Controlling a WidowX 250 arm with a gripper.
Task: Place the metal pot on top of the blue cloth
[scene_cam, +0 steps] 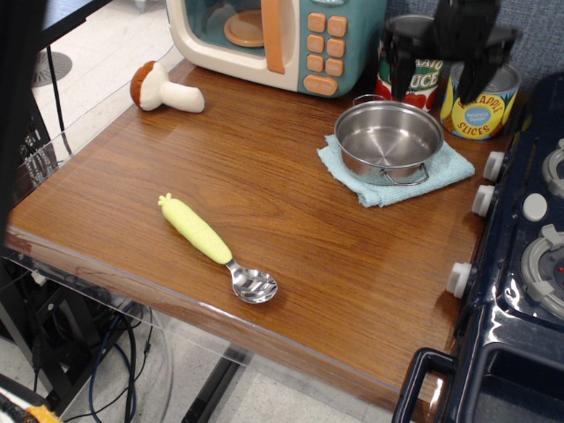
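The metal pot (389, 141) sits upright and level on the blue cloth (396, 174) at the back right of the wooden table. The cloth's edges show around the pot. My gripper (438, 77) is above and behind the pot, clear of it, in front of the tin cans. Its two dark fingers (399, 75) are spread apart with nothing between them.
Two labelled tin cans (477, 104) stand behind the pot. A toy microwave (278, 37) is at the back. A toy mushroom (164, 89) lies at the back left. A spoon with a yellow handle (216, 246) lies near the front. A toy stove (522, 264) borders the right side.
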